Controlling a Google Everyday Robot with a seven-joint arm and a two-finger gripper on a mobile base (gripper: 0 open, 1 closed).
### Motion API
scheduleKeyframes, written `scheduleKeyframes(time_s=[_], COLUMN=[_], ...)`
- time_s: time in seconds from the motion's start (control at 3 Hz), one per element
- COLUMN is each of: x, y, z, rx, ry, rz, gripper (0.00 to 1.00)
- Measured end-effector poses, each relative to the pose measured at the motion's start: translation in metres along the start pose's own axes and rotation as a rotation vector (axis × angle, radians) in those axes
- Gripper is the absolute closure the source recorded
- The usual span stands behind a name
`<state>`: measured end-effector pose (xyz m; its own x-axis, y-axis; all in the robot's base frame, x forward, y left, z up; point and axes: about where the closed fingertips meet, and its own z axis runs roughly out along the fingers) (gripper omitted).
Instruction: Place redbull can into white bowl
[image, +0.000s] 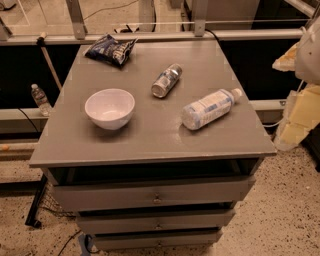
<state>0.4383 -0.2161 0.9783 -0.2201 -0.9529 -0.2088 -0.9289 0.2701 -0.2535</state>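
Observation:
The redbull can (166, 80) lies on its side at the middle of the grey cabinet top (150, 137), its shiny silver end toward me. The white bowl (110, 107) stands upright and empty to the can's left and a little nearer. My gripper (296, 117) shows as pale white and yellowish parts at the right edge of the view. It is off the cabinet's right side, well away from the can and the bowl, and holds nothing that I can see.
A clear plastic bottle (208, 108) with a white label lies on its side right of the can. A dark blue snack bag (110, 50) lies at the back left. Drawers sit below the top. A small bottle (40, 99) stands on a pale ledge at left. A rail runs behind.

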Motion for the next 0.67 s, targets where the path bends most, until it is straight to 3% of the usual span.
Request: scheduleKeyframes(time_s=[0.67], x=[-0.0054], y=[-0.0092], z=[0.003], rx=[0.004], ry=[-0.023], rz=[-0.015], gripper=[0.0])
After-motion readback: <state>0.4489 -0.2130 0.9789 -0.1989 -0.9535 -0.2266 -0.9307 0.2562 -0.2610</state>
